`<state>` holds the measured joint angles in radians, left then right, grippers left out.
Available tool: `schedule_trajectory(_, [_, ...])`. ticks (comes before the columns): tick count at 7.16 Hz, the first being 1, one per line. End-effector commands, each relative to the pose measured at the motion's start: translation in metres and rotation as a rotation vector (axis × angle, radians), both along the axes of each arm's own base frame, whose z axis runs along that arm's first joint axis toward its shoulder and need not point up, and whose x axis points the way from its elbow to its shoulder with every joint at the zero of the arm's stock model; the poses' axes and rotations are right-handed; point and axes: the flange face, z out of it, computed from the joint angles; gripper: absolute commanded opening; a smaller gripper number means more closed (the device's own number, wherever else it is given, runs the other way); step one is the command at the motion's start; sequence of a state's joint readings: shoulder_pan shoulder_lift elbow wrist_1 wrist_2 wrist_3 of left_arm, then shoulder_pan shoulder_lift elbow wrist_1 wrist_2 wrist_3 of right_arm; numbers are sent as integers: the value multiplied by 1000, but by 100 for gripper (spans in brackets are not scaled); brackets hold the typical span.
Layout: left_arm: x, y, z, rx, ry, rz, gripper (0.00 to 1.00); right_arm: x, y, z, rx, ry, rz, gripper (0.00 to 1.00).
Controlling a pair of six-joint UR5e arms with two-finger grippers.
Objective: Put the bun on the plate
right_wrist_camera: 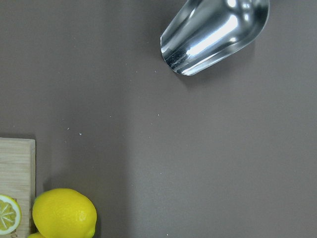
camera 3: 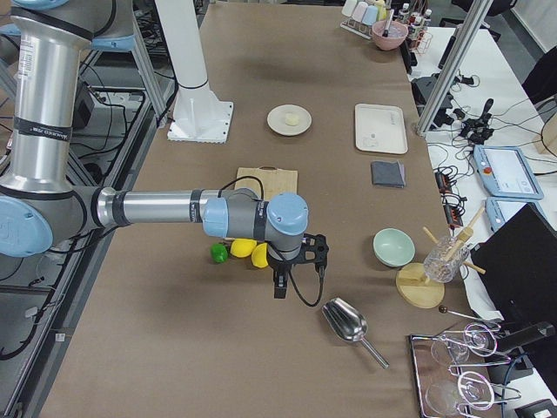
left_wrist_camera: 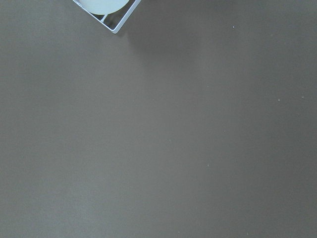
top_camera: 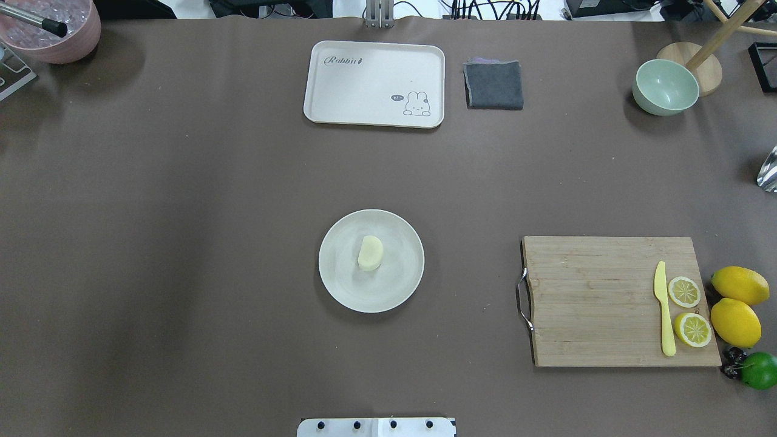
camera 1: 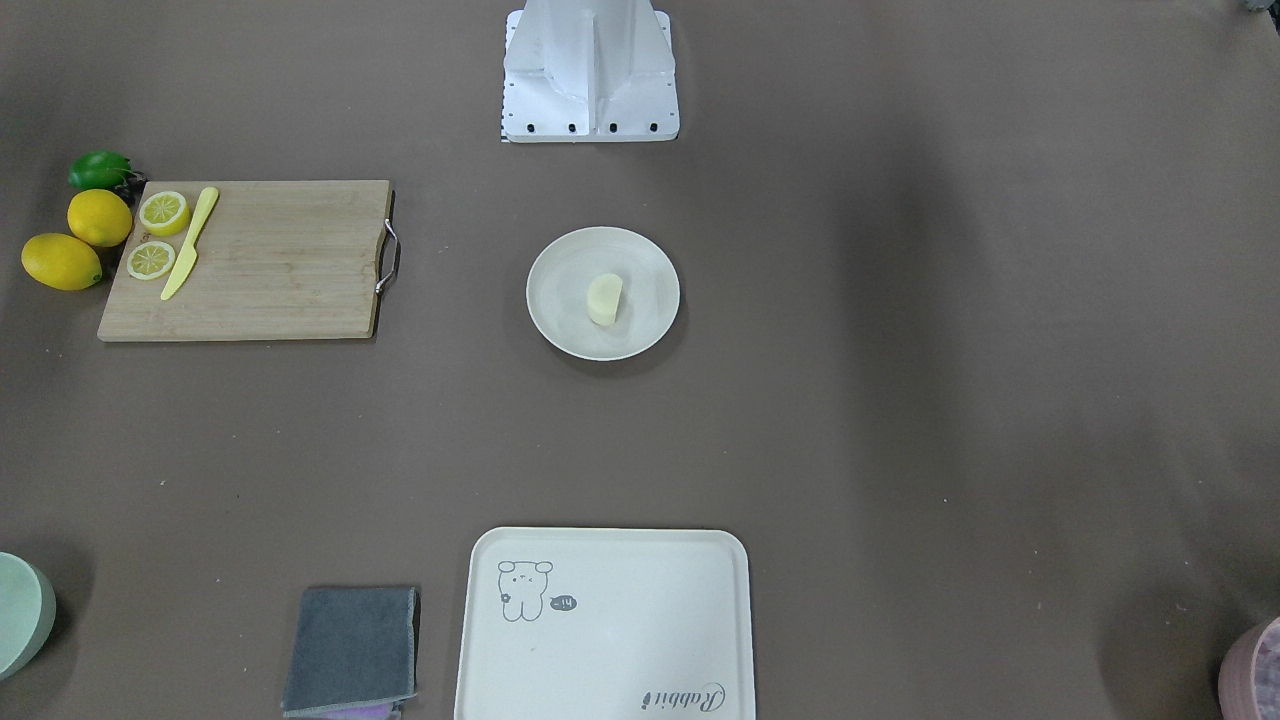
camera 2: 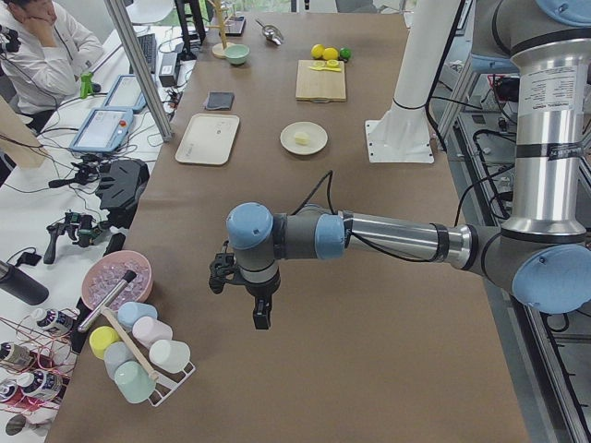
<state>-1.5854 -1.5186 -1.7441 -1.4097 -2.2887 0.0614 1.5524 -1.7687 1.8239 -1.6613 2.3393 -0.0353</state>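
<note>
The pale cream bun (top_camera: 370, 252) (camera 1: 604, 299) lies on the round off-white plate (top_camera: 340, 285) (camera 1: 560, 320) at the middle of the table, flat side down to one side. Both arms are far from it. My left gripper (camera 2: 261, 318) hangs over bare table at the table's left end, near a cup rack; only the exterior left view shows it, so I cannot tell its state. My right gripper (camera 3: 278, 287) hangs beyond the lemons at the right end; I cannot tell its state either. In the side views the plate (camera 2: 314, 146) (camera 3: 277, 126) shows small with the bun (camera 2: 301, 138) on it.
A wooden cutting board (top_camera: 595, 303) holds two lemon halves (top_camera: 684, 291) and a yellow knife (top_camera: 665, 309), with whole lemons (top_camera: 737, 303) and a lime (top_camera: 759, 370) beside it. At the far edge are a cream tray (top_camera: 364, 85), a grey cloth (top_camera: 493, 85) and a green bowl (top_camera: 665, 88). A metal scoop (right_wrist_camera: 218, 29) lies near the right gripper.
</note>
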Motion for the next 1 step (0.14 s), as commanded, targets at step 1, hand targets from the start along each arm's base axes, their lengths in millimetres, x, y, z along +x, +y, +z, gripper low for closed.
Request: schedule_trajectory(1, [0,0,0,0,0,1,98,0,0,0,0,0,0,100])
